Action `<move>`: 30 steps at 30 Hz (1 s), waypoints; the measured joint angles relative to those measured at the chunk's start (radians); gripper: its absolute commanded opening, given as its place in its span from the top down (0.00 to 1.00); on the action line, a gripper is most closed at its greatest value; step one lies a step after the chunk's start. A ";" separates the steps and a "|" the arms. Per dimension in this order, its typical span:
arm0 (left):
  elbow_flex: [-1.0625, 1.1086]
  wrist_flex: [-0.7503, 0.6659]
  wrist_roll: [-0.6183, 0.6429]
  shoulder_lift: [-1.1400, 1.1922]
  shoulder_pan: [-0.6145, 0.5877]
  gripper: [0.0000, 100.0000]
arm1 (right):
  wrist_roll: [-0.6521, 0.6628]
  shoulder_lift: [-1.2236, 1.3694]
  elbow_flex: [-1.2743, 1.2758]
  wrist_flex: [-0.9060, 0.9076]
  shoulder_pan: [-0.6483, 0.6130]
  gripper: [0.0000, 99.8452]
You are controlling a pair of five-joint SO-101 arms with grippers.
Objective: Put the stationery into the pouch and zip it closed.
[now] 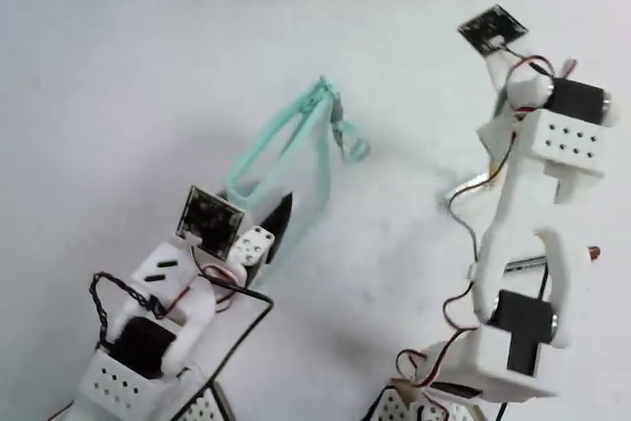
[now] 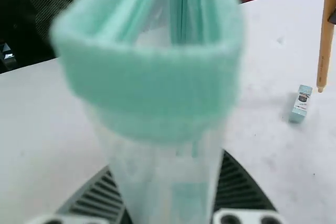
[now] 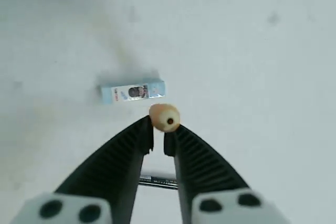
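Near the pouch (image 2: 152, 93), on the worktop (image 1: 118, 76), sits a small blue eraser box (image 2: 301, 104). The left tool (image 2: 165, 169) is clamped on one end of the pouch, whose green mouth gapes open. The right tool (image 3: 158, 129), nearly closed, pinches a pencil (image 3: 164, 116) upright, apart from the pouch. Best to bring the pencil over the mouth, align it lengthwise, then release low.

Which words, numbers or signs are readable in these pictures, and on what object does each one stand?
The small blue box: a printed label with a little picture, too small and blurred to read.
The pouch and the pencil: no print visible.
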 measured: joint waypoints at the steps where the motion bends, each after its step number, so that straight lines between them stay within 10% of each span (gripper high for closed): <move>1: 0.000 0.000 0.000 0.000 0.000 0.86 | -0.018 -0.011 0.000 0.005 -0.015 0.98; 30: 0.000 0.000 0.000 0.000 0.000 0.86 | -0.199 -0.810 0.594 -0.180 -0.265 0.98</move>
